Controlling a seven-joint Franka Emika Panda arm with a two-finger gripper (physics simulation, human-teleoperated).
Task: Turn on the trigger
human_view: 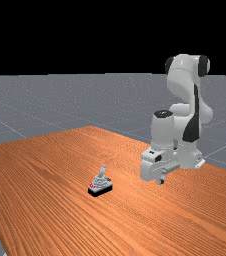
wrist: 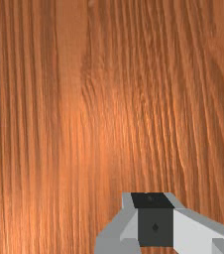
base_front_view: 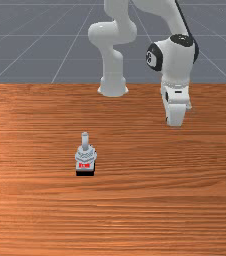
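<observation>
A grey joystick [human_view: 99,183] on the worktop [human_view: 50,175], the white arm [human_view: 162,132] well apart from it.
From the far view I see the joystick just left of centre in the lower half, its stick [human_view: 103,171] leaning a little toward the frame's right; the jaws [human_view: 161,180] hang right of centre, and whether they're released or clenched I can't tell. In the front view the joystick sits left of centre, below the middle, with a black base [base_front_view: 85,173] and a red marking [base_front_view: 84,165] facing out; the hand [base_front_view: 176,102] is over at the right, higher in the frame, and the arm's foot [base_front_view: 113,89] is near the top centre. The wrist view looks down past the jaws at streaky wood grain.
</observation>
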